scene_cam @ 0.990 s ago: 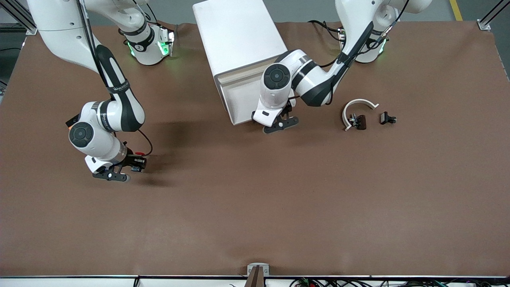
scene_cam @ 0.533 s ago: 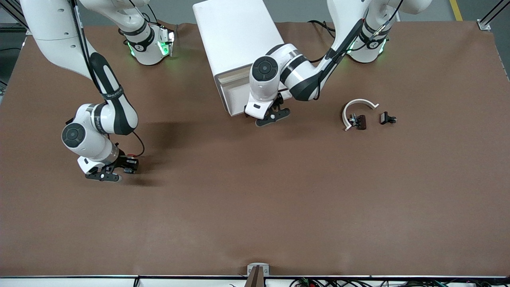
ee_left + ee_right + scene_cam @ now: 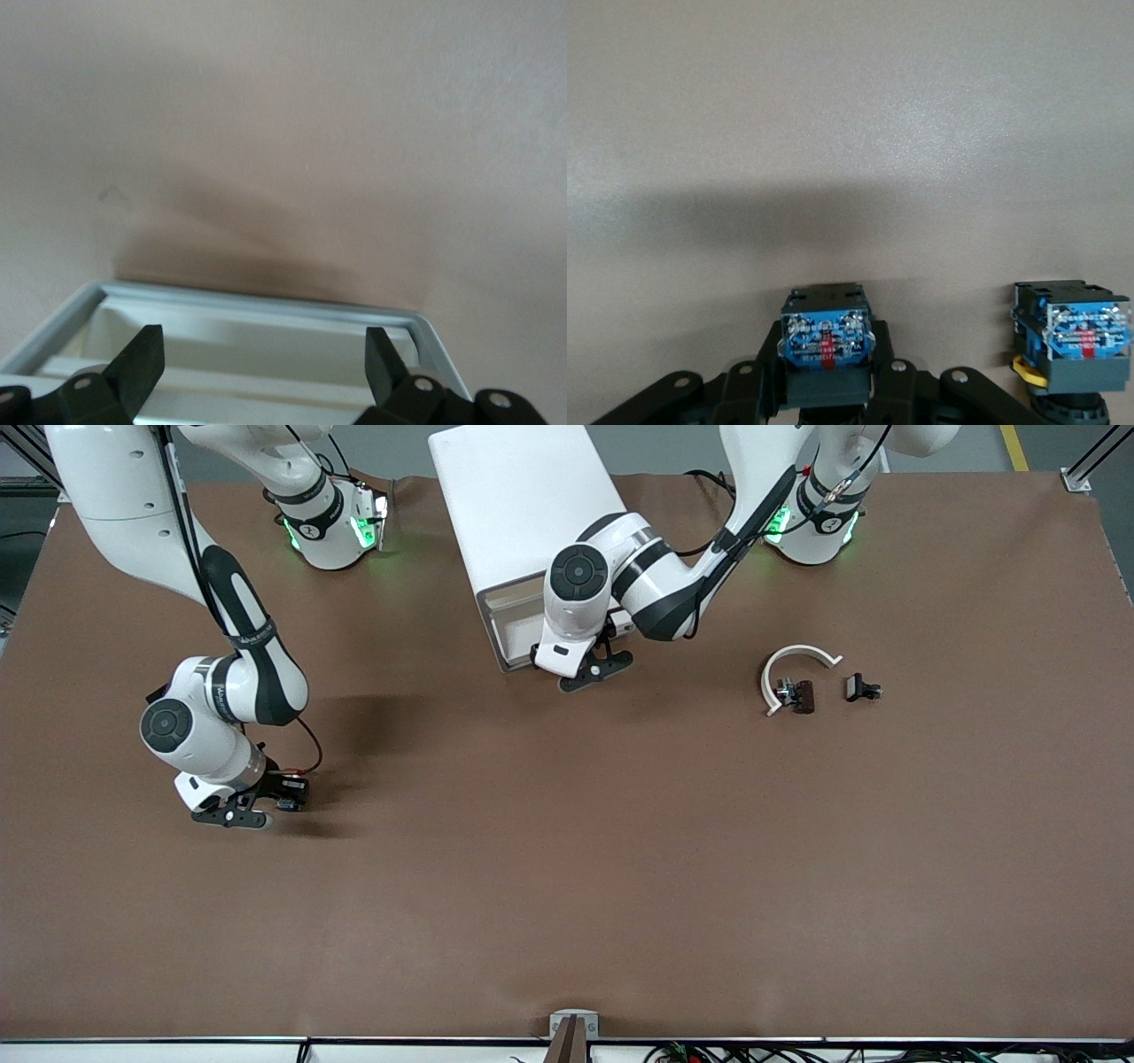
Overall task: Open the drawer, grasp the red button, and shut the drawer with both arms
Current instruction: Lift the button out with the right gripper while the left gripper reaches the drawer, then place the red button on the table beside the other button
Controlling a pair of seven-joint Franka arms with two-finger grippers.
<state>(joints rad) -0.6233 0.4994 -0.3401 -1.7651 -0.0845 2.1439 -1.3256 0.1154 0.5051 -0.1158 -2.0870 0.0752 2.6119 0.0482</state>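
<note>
The white cabinet (image 3: 523,505) stands between the arms' bases. Its bottom drawer (image 3: 509,633) sticks well out, its open inside showing. My left gripper (image 3: 592,670) is open at the drawer's front. In the left wrist view the open gripper (image 3: 264,359) is over the drawer's open inside, behind its grey rim (image 3: 266,305). My right gripper (image 3: 266,802) is low over the table toward the right arm's end, shut on the button (image 3: 292,787). The right wrist view shows my gripper (image 3: 826,381) clamped on the button's black-and-blue body (image 3: 826,341); its cap is hidden.
A similar button with a yellow ring (image 3: 1076,350) stands on the table close beside the held one. Toward the left arm's end lie a white curved piece (image 3: 797,662) and two small black parts (image 3: 797,695) (image 3: 861,688). Brown mat covers the table.
My left gripper has pushed the drawer back toward the cabinet, so it sticks out somewhat less. My right gripper moved a little toward the right arm's end with the button, then held still.
</note>
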